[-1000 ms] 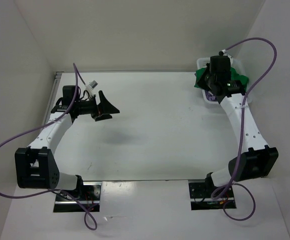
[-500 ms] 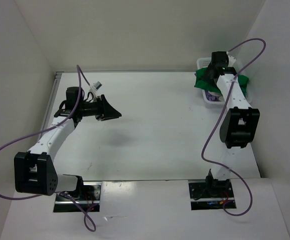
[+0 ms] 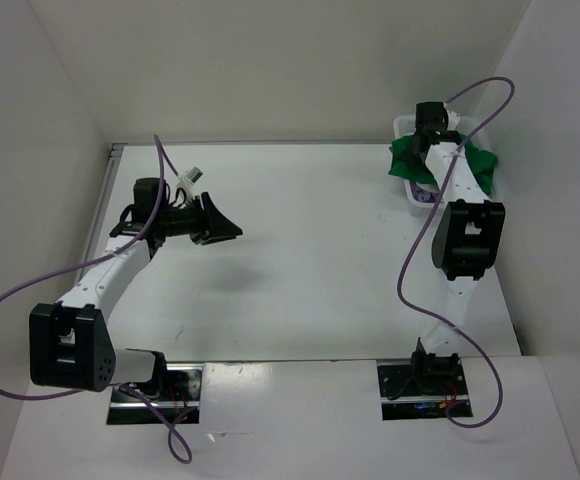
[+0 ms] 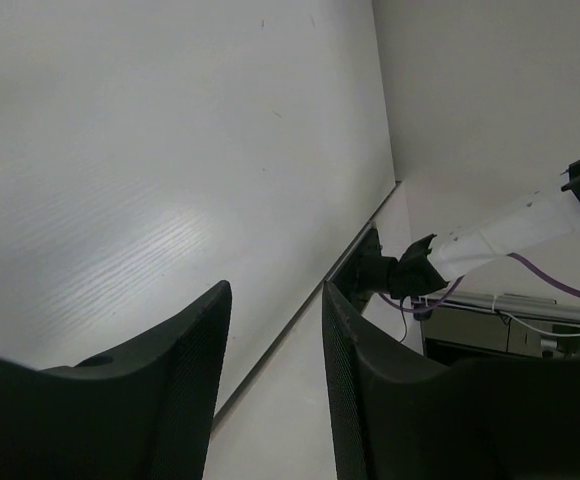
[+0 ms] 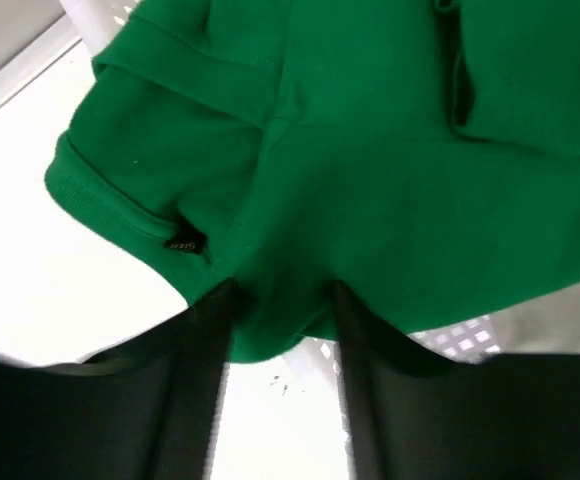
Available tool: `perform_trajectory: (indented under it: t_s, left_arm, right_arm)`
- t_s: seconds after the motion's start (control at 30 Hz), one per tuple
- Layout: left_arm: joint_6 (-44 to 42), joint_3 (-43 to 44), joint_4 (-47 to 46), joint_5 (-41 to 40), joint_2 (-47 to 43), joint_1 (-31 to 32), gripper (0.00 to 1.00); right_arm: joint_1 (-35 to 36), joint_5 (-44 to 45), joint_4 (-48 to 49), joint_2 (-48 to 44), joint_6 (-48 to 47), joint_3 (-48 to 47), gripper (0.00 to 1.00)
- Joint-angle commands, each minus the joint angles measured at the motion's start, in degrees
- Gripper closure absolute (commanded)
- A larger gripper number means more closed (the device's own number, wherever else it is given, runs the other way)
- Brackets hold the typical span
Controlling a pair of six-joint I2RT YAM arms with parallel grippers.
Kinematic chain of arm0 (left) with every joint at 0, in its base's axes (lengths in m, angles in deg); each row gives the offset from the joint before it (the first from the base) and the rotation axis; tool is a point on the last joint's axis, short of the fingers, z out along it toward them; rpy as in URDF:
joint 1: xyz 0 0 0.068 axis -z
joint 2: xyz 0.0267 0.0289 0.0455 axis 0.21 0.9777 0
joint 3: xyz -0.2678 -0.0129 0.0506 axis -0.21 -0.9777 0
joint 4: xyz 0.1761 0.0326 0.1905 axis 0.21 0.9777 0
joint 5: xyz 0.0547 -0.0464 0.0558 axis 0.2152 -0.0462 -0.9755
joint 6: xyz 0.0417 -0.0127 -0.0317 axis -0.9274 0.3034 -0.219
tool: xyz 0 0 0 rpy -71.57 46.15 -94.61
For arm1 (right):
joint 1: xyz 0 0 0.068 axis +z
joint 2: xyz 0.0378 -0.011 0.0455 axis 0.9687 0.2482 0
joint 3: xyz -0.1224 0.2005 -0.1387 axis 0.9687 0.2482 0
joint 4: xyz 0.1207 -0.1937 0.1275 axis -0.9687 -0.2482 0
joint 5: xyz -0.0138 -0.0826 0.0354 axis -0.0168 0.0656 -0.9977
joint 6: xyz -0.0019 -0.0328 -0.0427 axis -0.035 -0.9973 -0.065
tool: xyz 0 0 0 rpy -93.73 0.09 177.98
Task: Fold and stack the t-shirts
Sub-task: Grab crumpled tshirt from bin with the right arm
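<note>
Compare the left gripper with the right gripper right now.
The left gripper hangs over the table, holding nothing; the right gripper straddles the green t-shirt at the basket. The left gripper sits mid-left; the right gripper reaches the far right corner. Both stand open.

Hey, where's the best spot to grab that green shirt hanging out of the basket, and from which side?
Probably grip the green shirt at the thick folded edge drooping over the basket rim, coming from the open table side. That fold hangs free of the lattice, and the right gripper straddles it.
</note>
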Motion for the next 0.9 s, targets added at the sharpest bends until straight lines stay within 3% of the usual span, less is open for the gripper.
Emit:
perform_trajectory:
  t_s: [0.0,0.07,0.1,0.2,0.4,0.63,0.8,0.87]
  left_arm:
    - [-0.5,0.4,-2.2,-0.8,-0.7,0.0,0.51]
    - [-0.5,0.4,-2.2,-1.4,-0.7,0.0,0.51]
    - [0.0,0.4,-2.2,-1.4,-0.7,0.0,0.52]
    - [0.0,0.4,-2.2,-2.0,-1.2,0.0,0.52]
    - [1.7,0.4,-3.5,-3.0,-2.3,0.0,0.53]
    - [1.8,4.8,-2.4,-3.6,-1.0,0.0,0.53]
    - [6.4,7.7,-4.4,-7.1,0.6,0.0,0.52]
    - [9.1,7.7,-5.9,-9.2,0.6,0.0,0.51]
  right_arm:
    - [-0.4,-0.3,2.0,0.5,-0.2,-3.3,0.55]
    - [-0.4,-1.4,2.6,0.5,-0.2,-4.3,0.63]
    - [-0.4,-1.4,3.1,1.1,-0.2,-4.9,0.85]
    - [-0.4,-1.4,4.4,-1.8,-0.2,-4.9,0.99]
    - [-0.4,-4.7,9.0,-15.9,-0.8,-0.3,1.00]
    - [0.5,-10.6,5.8,-20.5,-0.9,-1.5,1.00]
    - [8.0,-17.3,0.8,-22.4,0.1,-22.3,1.00]
    - [9.3,-24.9,2.3,-24.1,3.3,-27.2,1.00]
